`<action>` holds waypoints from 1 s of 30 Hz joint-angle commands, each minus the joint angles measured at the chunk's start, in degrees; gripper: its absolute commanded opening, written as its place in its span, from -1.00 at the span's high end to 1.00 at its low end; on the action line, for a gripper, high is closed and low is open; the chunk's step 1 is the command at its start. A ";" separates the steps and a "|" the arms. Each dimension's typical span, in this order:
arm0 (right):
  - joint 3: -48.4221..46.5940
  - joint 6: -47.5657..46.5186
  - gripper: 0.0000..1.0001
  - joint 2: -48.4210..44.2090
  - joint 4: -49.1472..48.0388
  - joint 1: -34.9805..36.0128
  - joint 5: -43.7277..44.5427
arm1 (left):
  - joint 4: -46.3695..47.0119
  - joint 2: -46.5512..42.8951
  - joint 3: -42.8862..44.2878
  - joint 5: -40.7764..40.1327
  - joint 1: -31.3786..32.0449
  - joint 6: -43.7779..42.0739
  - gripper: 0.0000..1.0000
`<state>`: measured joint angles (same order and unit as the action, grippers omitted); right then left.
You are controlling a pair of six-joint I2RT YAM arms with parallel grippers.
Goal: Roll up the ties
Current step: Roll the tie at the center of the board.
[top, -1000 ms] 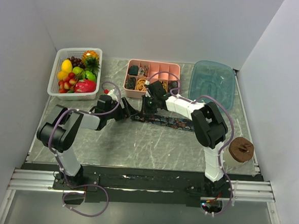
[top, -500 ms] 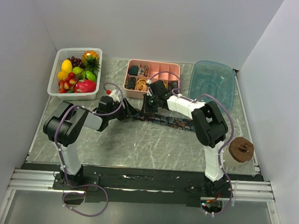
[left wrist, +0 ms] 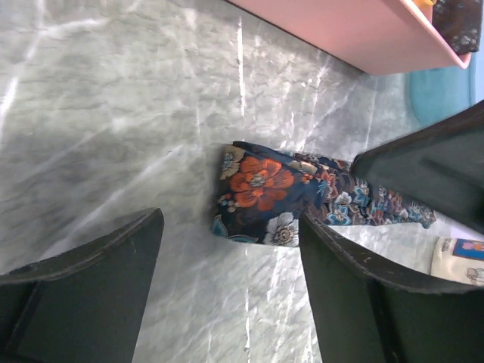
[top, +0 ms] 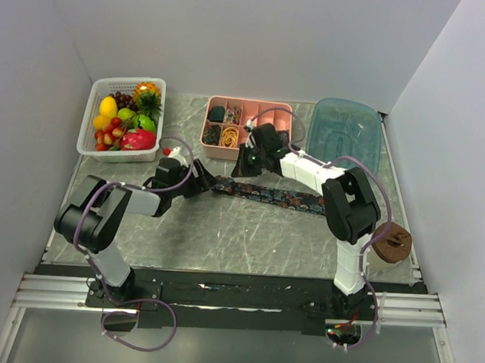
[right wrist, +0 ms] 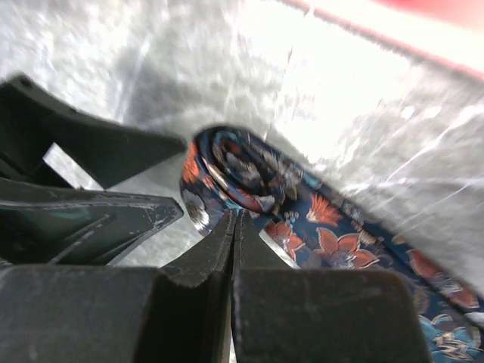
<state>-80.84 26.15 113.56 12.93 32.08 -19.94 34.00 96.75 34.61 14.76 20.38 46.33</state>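
Note:
One tie [top: 268,195] lies flat across the middle of the table, dark with orange, blue and white flowers. Its left end is wound into a small roll [left wrist: 261,195]. My left gripper [top: 205,179] is open at that end, and the roll sits just ahead of its fingertips [left wrist: 231,219], not between them. From the far side my right gripper [top: 240,168] is shut, its closed tips [right wrist: 234,217] right at the roll [right wrist: 231,170] with nothing between them. A black finger [left wrist: 431,162] of the right gripper shows over the tie's flat part.
A pink compartment tray [top: 249,108] behind the tie holds dark rolls and yellow bands; its wall [left wrist: 355,38] stands close to both grippers. A blue tub [top: 344,137] is at back right, a white fruit basket [top: 121,118] at back left, and a brown roll [top: 389,242] at the right edge.
My right gripper has drawn back toward the pink tray, still shut. The left gripper has just begun to close and has hardly moved. The tie's right part now lies uncovered.

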 commanded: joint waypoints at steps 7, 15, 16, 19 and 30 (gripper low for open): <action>-10.04 -2.77 1.00 4.21 2.28 -0.70 1.84 | -4.12 -6.66 -1.91 -1.67 0.97 -3.44 0.46; -12.41 -3.12 1.00 8.69 3.24 -0.35 1.58 | -4.73 -6.93 -1.74 -0.70 5.19 -6.60 0.98; -12.50 -3.12 1.00 9.05 3.42 -0.43 1.75 | -4.90 -6.49 -1.48 -0.61 5.63 -6.86 0.98; -12.94 -3.21 1.00 9.75 3.60 -0.17 1.75 | -4.64 -4.47 -0.16 -0.35 6.95 -7.57 0.98; -12.94 -2.95 1.00 11.51 2.63 0.97 -0.53 | -5.61 2.04 6.17 -0.79 8.01 -7.39 0.98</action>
<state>-91.83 23.99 124.01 16.71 32.12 -19.53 27.92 98.26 37.89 13.69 28.12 39.86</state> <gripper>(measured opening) 0.005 0.018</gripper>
